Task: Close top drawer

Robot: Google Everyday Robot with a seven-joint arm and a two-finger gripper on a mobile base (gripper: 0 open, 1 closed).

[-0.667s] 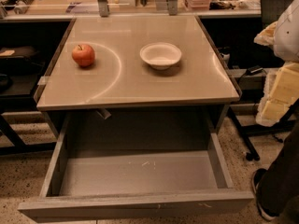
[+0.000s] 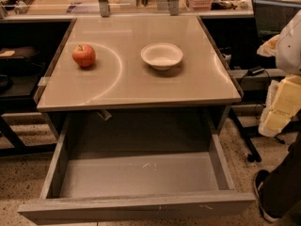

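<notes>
Compared against the frame 0.7 s earlier, almost nothing had changed. The top drawer (image 2: 141, 179) was pulled out as far as before. Its whole grey tray was exposed and empty, and its scratched front stood well forward of the worktop (image 2: 141, 86) edge, at the same place in frame.

On the worktop, the apple (image 2: 83, 55) at left and the white bowl (image 2: 162, 55) near centre had not shifted.

The claw (image 2: 281, 108) was at the right edge of the view, beside the worktop's right side. It sat above and to the right of the drawer's right wall, apart from the drawer and touching nothing. It appeared slightly lower than in the earlier frame, though the shift was small. Whether it was open or closed could not be told from this angle.

A dark shoe (image 2: 263, 197) and trouser leg stood near the drawer's right front corner, unmoved.

Judgement: closing had not begun. The arm seemed to be in early approach. The claw had to reach the drawer front and push it straight in. The leg close to the corner was a clearance concern.
</notes>
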